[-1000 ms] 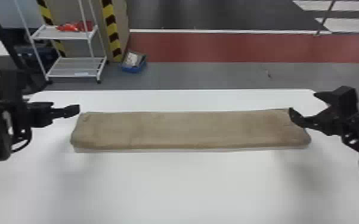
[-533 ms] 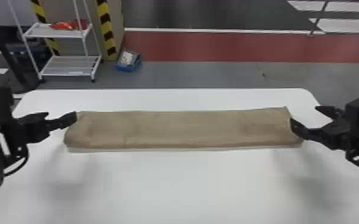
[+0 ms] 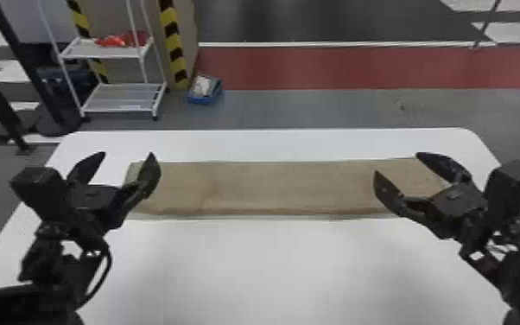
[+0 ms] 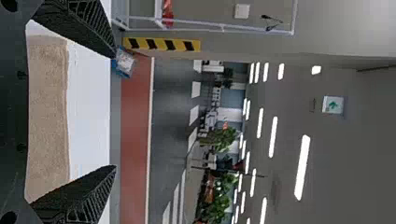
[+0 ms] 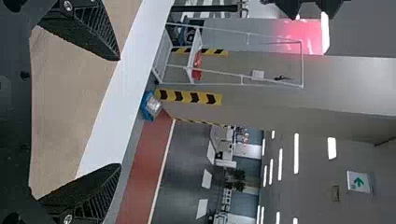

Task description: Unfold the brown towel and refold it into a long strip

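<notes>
The brown towel lies as a long flat strip across the white table. Over its left end in the head view stands my left gripper, fingers spread wide with nothing between them. My right gripper is spread the same way at the strip's right end, its fingers covering part of the cloth. In the left wrist view the towel shows between and behind the parted fingers of the left gripper. The right wrist view has the towel beyond the right gripper, also parted.
The white table has bare surface in front of the towel and a narrower band behind it. Beyond the table stand a white wire shelf and a blue box on the floor.
Both grippers have turned and their fingers now show spread apart. The left gripper has come inward over the towel's left end; the right one has also swung round. The towel keeps its strip shape.
</notes>
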